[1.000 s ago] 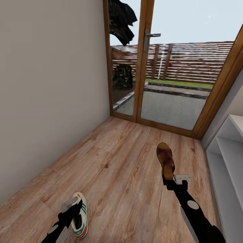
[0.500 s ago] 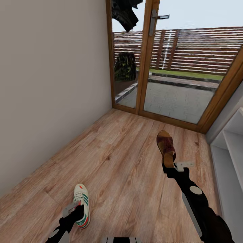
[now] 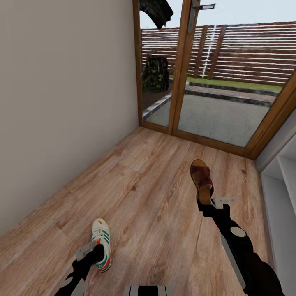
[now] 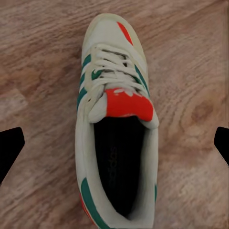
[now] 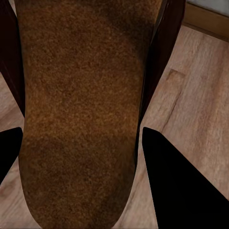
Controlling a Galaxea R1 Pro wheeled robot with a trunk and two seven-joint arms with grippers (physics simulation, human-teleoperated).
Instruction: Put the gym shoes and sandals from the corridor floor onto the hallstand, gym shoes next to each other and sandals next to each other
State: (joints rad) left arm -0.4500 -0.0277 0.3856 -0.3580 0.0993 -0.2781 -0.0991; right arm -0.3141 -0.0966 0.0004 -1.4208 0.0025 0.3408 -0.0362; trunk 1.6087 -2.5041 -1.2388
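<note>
One white gym shoe (image 3: 101, 242) with green stripes lies on the corridor floor (image 3: 144, 197), toe pointing away from me. My left gripper (image 3: 91, 250) hangs open over its heel. In the left wrist view the shoe (image 4: 114, 133) lies well apart from both fingers (image 4: 9, 150). One brown sandal (image 3: 201, 179) sticks forward from my right gripper (image 3: 207, 202), which is shut on its heel end. Its tan footbed (image 5: 81, 95) sits between the two fingers (image 5: 176, 191). The white hallstand (image 3: 281, 205) stands at the right edge. The other gym shoe and sandal are out of view.
A beige wall (image 3: 61, 102) runs along the left. A glazed door with a wooden frame (image 3: 177, 82) closes the corridor ahead. Bare planks lie between the shoe and the hallstand. My base (image 3: 148, 291) shows at the bottom edge.
The whole view has shifted, so the camera moved. The sandal kept its place in the right gripper. The left gripper now sits nearer the gym shoe's heel than its middle.
</note>
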